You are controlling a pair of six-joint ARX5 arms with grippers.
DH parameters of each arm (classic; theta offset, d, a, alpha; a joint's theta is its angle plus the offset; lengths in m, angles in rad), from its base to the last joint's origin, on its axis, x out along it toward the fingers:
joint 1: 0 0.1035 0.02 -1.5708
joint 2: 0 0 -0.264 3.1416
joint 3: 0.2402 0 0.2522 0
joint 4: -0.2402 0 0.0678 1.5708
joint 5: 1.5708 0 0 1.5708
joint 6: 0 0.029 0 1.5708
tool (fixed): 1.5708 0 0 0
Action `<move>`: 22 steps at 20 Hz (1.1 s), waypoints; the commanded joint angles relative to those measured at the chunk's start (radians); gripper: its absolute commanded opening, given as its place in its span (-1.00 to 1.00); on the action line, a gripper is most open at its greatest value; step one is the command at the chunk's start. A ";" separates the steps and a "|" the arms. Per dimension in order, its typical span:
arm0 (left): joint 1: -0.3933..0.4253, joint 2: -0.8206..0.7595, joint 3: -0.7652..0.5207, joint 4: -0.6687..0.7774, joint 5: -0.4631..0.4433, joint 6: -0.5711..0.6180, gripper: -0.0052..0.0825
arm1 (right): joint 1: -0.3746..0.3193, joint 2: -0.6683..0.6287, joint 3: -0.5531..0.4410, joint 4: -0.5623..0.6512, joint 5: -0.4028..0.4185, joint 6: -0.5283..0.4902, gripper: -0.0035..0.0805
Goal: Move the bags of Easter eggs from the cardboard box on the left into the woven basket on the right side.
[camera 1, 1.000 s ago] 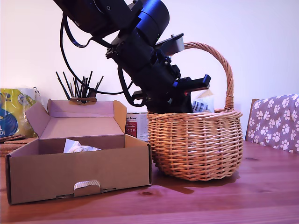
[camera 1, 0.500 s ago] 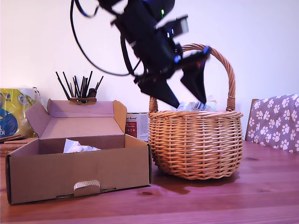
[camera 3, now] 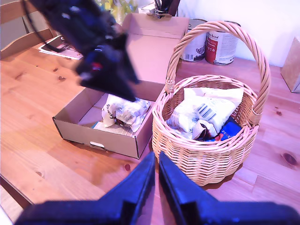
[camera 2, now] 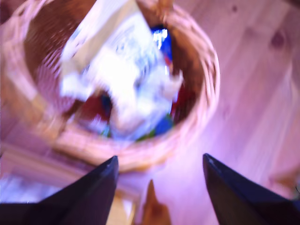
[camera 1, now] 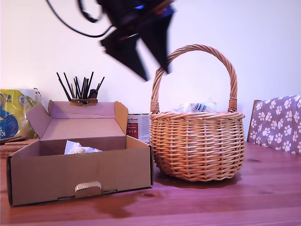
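Observation:
The woven basket (camera 1: pixel 197 146) (camera 3: pixel 201 159) (camera 2: pixel 197 93) stands on the exterior view's right and holds a whitish bag (camera 3: pixel 206 110) (camera 1: pixel 197 107) (camera 2: pixel 126 65) over a blue bag (camera 3: pixel 229 129). A crumpled whitish-silver bag (camera 3: pixel 124 110) (camera 1: pixel 80 149) lies in the open cardboard box (camera 1: pixel 80 174) (camera 3: pixel 117 136) on the exterior view's left. My first gripper (camera 1: pixel 154 73) (camera 2: pixel 159 158) hangs blurred and open above the gap between box and basket, holding nothing. My second gripper (camera 3: pixel 156 155) is shut and empty, high above the table in front of the basket.
Behind the box are a yellow-and-blue pack (camera 1: pixel 14 117), a holder of black sticks (camera 1: pixel 82 89) and tins (camera 1: pixel 138 126) (camera 3: pixel 220 44). A paw-print cushion (camera 1: pixel 277 122) sits at the exterior view's right edge. The wooden table (camera 1: pixel 235 202) shows in front.
My first gripper rose out of the basket and swung up toward the exterior view's left, opening. A whitish bag now shows inside the basket.

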 commanded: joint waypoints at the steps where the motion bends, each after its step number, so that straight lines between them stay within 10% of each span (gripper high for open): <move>1: 0.038 0.027 -0.034 -0.033 -0.006 0.009 0.16 | 0.003 -0.002 0.003 0.006 -0.003 0.003 -0.95; 12: 0.211 -0.252 -0.513 0.369 0.047 0.084 -0.09 | 0.003 0.000 0.003 0.006 -0.010 0.004 -0.95; 16: 0.286 -0.216 -0.537 0.494 0.012 0.073 0.89 | 0.003 0.000 0.003 0.005 -0.010 0.007 -0.95; 22: 0.346 -0.090 -0.537 0.651 -0.022 0.048 0.92 | 0.003 0.000 0.003 0.005 -0.010 0.007 -0.95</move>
